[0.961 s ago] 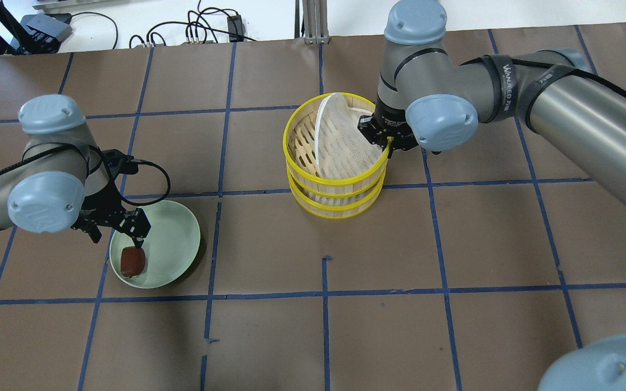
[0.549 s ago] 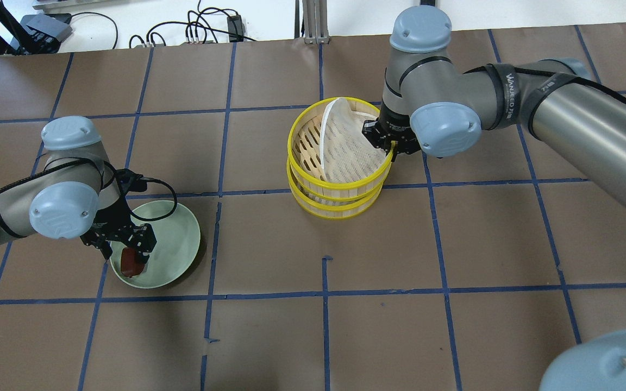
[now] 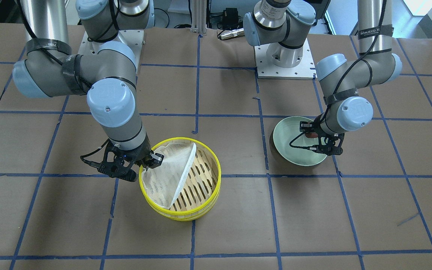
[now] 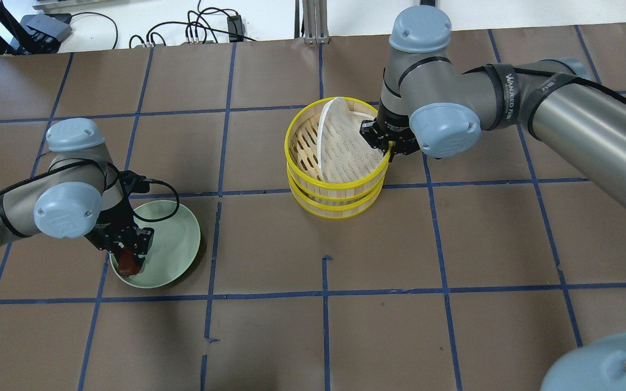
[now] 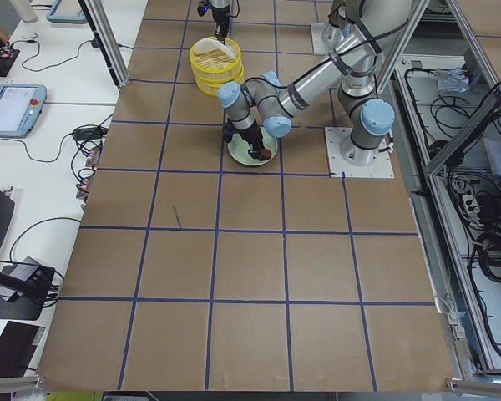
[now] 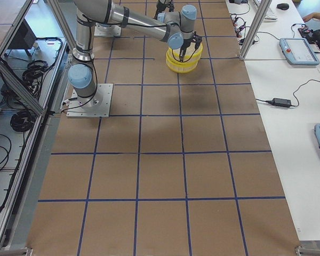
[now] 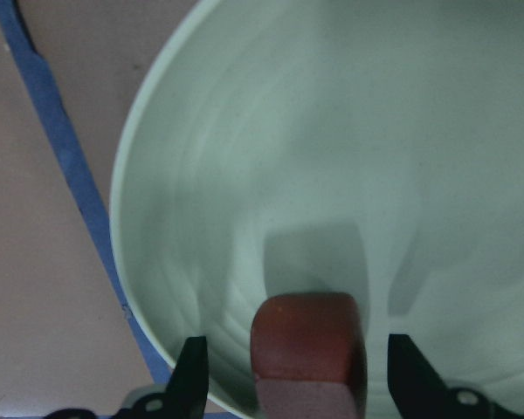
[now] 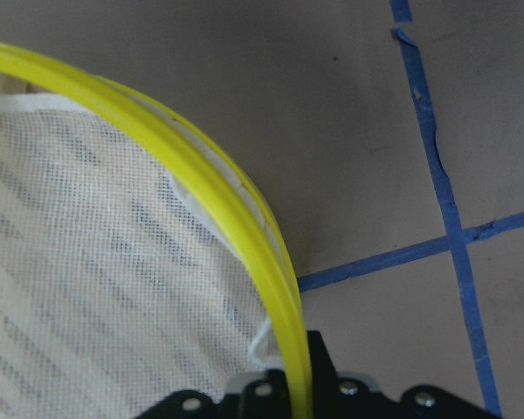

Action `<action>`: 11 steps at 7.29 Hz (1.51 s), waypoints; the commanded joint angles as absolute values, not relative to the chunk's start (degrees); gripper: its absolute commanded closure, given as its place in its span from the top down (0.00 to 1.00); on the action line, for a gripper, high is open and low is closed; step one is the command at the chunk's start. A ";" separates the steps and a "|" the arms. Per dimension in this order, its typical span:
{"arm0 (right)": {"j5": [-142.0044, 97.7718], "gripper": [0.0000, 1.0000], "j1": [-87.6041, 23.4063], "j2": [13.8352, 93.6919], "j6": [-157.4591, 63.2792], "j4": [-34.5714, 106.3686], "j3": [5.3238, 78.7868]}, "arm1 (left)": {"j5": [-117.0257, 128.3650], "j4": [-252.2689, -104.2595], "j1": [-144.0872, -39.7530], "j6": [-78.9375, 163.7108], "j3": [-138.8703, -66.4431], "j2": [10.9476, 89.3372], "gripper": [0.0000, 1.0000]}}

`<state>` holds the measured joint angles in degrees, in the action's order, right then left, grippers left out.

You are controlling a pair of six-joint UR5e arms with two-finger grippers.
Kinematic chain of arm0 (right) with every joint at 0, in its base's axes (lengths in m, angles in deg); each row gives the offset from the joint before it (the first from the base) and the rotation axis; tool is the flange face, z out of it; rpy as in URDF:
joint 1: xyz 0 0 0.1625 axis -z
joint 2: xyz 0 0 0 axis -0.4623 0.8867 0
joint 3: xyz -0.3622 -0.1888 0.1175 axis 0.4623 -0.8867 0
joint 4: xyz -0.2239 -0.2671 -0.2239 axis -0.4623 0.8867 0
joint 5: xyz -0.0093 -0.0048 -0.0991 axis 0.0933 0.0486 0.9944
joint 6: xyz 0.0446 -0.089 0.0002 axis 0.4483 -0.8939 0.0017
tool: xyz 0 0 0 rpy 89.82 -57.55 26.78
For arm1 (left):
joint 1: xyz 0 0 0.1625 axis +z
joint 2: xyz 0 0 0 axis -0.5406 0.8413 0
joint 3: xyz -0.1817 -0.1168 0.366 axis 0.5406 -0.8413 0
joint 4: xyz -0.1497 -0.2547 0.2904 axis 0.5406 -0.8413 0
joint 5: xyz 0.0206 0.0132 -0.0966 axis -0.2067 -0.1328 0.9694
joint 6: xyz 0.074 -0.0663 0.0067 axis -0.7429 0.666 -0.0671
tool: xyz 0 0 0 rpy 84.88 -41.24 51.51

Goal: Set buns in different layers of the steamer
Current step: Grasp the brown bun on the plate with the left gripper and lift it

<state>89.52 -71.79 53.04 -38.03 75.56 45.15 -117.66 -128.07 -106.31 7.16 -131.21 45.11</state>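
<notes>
Folded liner covers half the steamer floor; plate holds reddish-brown bun.

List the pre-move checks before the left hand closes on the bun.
1. Left hand open and straddling the brown bun: ok, there is a gap on both sides of the bun.
2. Bun free to lift from the plate: ok, it lies alone near the rim and nothing is on it.
3. Right hand clamped on the top tier: ok, the yellow rim runs into its grip.
4. Liner flat on the tier floor: not ok, it is folded up and the slats are bare on one side.
5. White bun located: cannot tell, it shows in no view.
</notes>
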 commanded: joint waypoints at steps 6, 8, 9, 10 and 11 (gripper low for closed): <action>89.41 0.14 -71.87 52.77 -37.75 75.17 46.08 | -108.70 -131.24 -118.86 17.77 -114.71 40.30 0.09; 89.68 1.00 -71.87 52.77 -37.84 74.99 47.23 | -104.56 -131.33 -119.64 18.69 -112.25 39.95 0.09; 89.85 1.00 -71.70 53.38 -37.93 74.90 47.06 | -100.28 -131.59 -121.30 18.87 -109.62 39.26 0.09; 89.85 1.00 -71.09 54.09 -38.62 74.56 46.62 | -98.76 -131.94 -124.36 23.57 -107.07 39.34 0.09; 89.50 1.00 -69.43 56.44 -39.85 72.99 45.23 | -98.48 -131.77 -128.22 31.36 -105.74 39.77 0.09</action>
<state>89.74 -70.95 54.29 -38.65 74.33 46.44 -99.90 -131.74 -124.00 23.81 -108.06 39.54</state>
